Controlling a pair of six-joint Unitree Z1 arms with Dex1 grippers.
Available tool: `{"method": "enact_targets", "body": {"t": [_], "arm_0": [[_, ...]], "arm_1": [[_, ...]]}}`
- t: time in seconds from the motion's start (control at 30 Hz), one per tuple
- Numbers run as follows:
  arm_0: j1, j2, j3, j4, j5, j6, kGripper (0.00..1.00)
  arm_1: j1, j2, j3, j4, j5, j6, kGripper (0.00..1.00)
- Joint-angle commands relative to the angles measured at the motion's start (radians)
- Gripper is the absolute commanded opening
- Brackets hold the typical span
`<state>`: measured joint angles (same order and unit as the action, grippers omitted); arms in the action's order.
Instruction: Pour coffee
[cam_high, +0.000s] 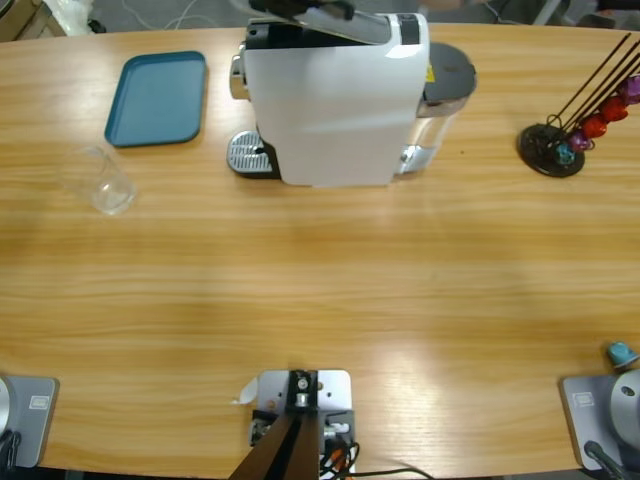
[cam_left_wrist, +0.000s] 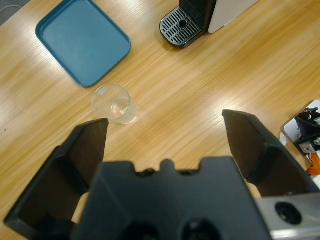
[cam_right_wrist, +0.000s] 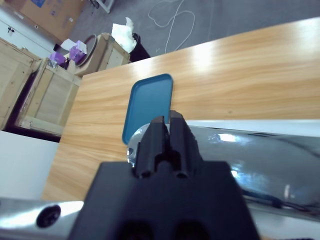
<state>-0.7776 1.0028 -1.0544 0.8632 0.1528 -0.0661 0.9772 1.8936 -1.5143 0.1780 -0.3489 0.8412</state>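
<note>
A clear glass (cam_high: 103, 181) stands on the table left of the white coffee machine (cam_high: 330, 100), in front of the blue tray (cam_high: 157, 97). In the left wrist view my left gripper (cam_left_wrist: 165, 117) hangs open high above the table, with the glass (cam_left_wrist: 116, 103) just beyond its left jaw and the machine's drip tray (cam_left_wrist: 181, 25) farther off. My right gripper (cam_right_wrist: 167, 117) is shut and empty over the machine's silver lid (cam_right_wrist: 250, 155); in the high view it shows as a black shape (cam_high: 300, 8) at the machine's top. No coffee is in view; the glass looks empty.
A black capsule stand (cam_high: 555, 145) with coloured capsules stands at the far right. A single teal capsule (cam_high: 621, 352) lies near the front right corner. Wooden crates (cam_right_wrist: 50, 95) and cables sit on the floor beyond the table.
</note>
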Motion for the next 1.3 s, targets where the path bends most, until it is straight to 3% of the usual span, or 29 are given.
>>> {"method": "enact_targets", "body": {"t": [0.03, 0.2, 0.43, 0.53, 0.57, 0.6, 0.63, 0.67, 0.87, 0.97, 1.13, 1.3], "arm_0": [[0.011, -0.013, 0.029, 0.006, -0.012, 0.016, 1.0], [0.011, -0.014, 0.03, -0.004, -0.012, 0.008, 1.0], [0.011, -0.019, 0.032, -0.015, 0.016, 0.009, 1.0], [0.033, -0.013, 0.08, -0.083, 0.048, 0.014, 1.0], [0.041, -0.009, 0.1, -0.104, 0.062, 0.014, 1.0], [0.05, -0.001, 0.119, -0.116, 0.07, 0.012, 1.0], [0.061, 0.01, 0.135, -0.124, 0.071, 0.01, 1.0], [0.077, 0.023, 0.153, -0.135, 0.071, 0.007, 1.0], [0.263, 0.089, 0.148, -0.174, 0.071, -0.096, 0.997], [0.345, 0.148, 0.176, -0.18, 0.065, -0.205, 0.996], [0.304, 0.168, 0.362, -0.427, 0.042, -0.317, 0.987], [0.242, 0.127, 0.56, -0.69, 0.076, -0.303, 0.987]], "arm_1": [[0.035, 0.159, 0.099, 0.04, 0.058, 0.058, 0.0], [0.032, 0.22, 0.1, 0.134, 0.143, 0.139, 0.0], [0.008, 0.181, 0.108, 0.139, 0.147, 0.128, 0.0], [0.008, 0.047, 0.121, 0.082, 0.169, -0.133, 0.0], [0.008, -0.01, 0.113, 0.073, 0.206, -0.252, 0.05], [0.008, -0.082, 0.085, 0.089, 0.23, -0.361, 0.559], [0.008, -0.142, 0.061, 0.109, 0.225, -0.418, 0.88], [0.008, -0.202, 0.047, 0.11, 0.215, -0.47, 0.991], [0.008, -0.522, 0.041, 0.281, 0.2, -0.539, 1.0], [0.008, -0.673, 0.218, 0.308, 0.228, -0.538, 1.0], [0.008, -0.844, 0.487, 0.29, 0.316, -0.532, 1.0], [0.008, -0.858, 0.624, 0.235, 0.373, -0.563, 1.0]]}}
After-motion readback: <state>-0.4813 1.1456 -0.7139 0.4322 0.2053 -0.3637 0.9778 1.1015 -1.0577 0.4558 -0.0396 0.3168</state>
